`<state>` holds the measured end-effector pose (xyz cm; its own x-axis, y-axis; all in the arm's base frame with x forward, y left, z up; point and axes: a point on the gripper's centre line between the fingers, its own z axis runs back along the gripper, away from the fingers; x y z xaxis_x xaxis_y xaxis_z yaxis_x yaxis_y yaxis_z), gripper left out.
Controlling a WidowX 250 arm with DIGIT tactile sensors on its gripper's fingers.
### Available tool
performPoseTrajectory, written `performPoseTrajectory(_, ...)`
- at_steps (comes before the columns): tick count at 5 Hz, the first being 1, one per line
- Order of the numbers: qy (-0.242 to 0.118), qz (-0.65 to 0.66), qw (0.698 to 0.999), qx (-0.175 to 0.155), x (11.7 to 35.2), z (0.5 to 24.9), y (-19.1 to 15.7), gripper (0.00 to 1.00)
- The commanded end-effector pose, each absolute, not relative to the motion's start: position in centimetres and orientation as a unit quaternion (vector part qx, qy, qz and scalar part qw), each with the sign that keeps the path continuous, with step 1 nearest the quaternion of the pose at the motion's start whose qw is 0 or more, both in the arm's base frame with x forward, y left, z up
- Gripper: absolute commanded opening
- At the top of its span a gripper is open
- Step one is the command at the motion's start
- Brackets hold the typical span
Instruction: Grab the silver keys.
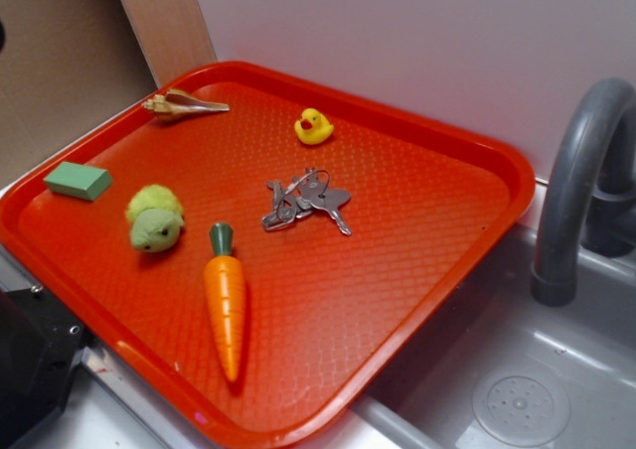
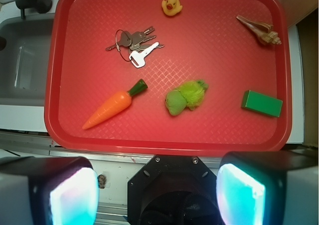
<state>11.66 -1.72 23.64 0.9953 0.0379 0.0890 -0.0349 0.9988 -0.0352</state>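
A red tray (image 1: 477, 260) with a raised rim lies on a pale tabletop (image 2: 119, 148), partly over the edge of a grey sink (image 1: 556, 370) whose curved grey faucet (image 1: 576, 171) rises at the right of the exterior view; a white wall stands behind.

Taking the carrot as the landmark in the wrist view and moving left to right: the orange carrot (image 2: 113, 104) lies tilted in the tray's lower left part, green top pointing up and right. Above it, near the tray's far side, rest the silver keys (image 2: 133, 45), flat and fanned out on a thin wire ring, touching nothing else. Up and to the right of the carrot, close to the far rim, sits a yellow rubber duck (image 2: 172, 6). Just right of the carrot's top lies a fuzzy green toy (image 2: 185, 96). Further right is a green block (image 2: 262, 103), and above that, toward the far right corner, a pale pointed seashell (image 2: 259, 30).

The claw (image 2: 157, 195) hangs outside the tray's near rim, well apart from the keys, its fingers (image 2: 72, 195) spread wide and holding nothing.
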Motion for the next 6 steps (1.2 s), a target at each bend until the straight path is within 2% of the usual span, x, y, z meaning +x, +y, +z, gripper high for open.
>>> performPoseTrajectory(1, -0.045, 0.018, 0.999, -0.017, 11.7, 23.6, -1.7, 1.0)
performPoseTrajectory(2, -0.136, 0.024, 0.988, -0.064, 16.7, 24.2, -2.1, 1.0)
performPoseTrajectory(3, -0.182, 0.032, 0.981, -0.054, 21.6, 22.3, -2.5, 1.0)
performPoseTrajectory(4, -0.186, 0.008, 0.981, -0.055, 26.6, 17.4, -3.3, 1.0)
performPoseTrajectory(6, -0.186, 0.008, 0.981, -0.055, 26.6, 17.4, -3.3, 1.0)
